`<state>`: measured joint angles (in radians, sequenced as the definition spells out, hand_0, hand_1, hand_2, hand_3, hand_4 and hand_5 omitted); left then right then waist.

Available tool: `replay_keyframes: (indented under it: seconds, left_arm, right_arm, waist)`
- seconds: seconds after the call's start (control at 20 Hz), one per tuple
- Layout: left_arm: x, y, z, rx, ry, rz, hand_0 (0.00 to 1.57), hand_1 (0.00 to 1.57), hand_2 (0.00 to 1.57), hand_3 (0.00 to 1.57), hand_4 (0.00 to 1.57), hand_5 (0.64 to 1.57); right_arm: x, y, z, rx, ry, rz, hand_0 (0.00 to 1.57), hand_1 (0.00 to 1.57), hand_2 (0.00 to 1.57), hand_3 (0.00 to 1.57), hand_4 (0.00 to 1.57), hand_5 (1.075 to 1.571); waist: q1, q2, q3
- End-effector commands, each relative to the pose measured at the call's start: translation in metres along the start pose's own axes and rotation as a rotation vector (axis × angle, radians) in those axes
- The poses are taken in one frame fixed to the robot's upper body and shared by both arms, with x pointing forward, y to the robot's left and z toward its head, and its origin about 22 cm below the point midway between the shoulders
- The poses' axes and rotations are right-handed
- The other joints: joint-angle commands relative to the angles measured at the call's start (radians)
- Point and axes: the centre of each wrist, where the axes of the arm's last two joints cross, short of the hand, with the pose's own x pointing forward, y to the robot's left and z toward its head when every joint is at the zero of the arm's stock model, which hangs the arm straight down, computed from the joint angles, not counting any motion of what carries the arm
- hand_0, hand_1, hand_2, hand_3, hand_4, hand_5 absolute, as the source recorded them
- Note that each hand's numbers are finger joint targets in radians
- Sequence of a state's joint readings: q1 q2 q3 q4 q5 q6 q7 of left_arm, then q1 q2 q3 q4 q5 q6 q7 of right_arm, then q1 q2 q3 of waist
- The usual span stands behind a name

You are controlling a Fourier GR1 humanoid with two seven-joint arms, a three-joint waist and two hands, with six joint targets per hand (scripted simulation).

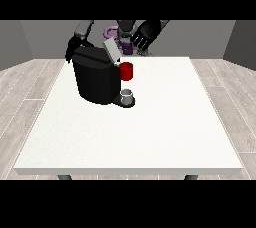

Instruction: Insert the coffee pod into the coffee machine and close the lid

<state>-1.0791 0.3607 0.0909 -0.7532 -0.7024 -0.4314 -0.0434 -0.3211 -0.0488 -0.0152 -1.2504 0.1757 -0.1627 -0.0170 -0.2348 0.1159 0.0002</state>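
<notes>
From my screen, the black coffee machine [95, 79] stands on the white table [150, 137], its grey lid [111, 50] tilted up. A red thing at the machine [126, 71] sits at its front; below it, on the base, a grey thing [128, 96] — I cannot tell it for the pod. The hand at the view's right [141, 36] hangs above the table's far edge, fingers curled, nothing in them. The hand at the view's left [71, 49] is half hidden behind the machine — fingers unreadable.
</notes>
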Motion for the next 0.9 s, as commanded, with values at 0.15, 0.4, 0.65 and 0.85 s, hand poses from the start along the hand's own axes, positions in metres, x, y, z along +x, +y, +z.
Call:
replay_keyframes:
  seconds: [0.15,0.4,0.65,0.85]
  left_arm:
    - [0.024,0.065,0.010,0.106,0.000,-0.050,1.23,1.23,1.28,1.25,0.48,1.571]
    - [0.028,0.057,0.003,0.092,-0.028,-0.044,1.27,1.27,1.30,1.26,0.47,1.571]
    - [0.035,0.057,0.001,0.104,-0.043,-0.079,1.21,1.21,1.28,1.24,0.47,1.571]
    - [0.036,0.041,-0.006,0.044,-0.049,-0.062,1.19,1.19,1.26,1.23,0.47,1.571]
  right_arm:
    - [0.026,-0.007,-0.015,0.009,-0.082,-0.022,0.00,0.00,0.00,0.00,0.19,1.571]
    - [0.041,-0.007,-0.026,-0.031,-0.089,0.006,0.00,0.00,0.00,0.00,0.06,1.571]
    - [0.048,-0.011,-0.032,-0.050,-0.105,0.001,0.00,0.00,0.00,0.00,0.00,1.571]
    - [0.029,-0.019,-0.029,-0.074,-0.073,0.002,0.00,0.00,0.00,0.00,0.19,1.571]
  waist:
    - [-0.064,0.104,0.0001]
    - [-0.042,0.128,-0.0001]
    - [-0.043,0.169,0.0001]
    - [-0.014,0.146,0.0002]
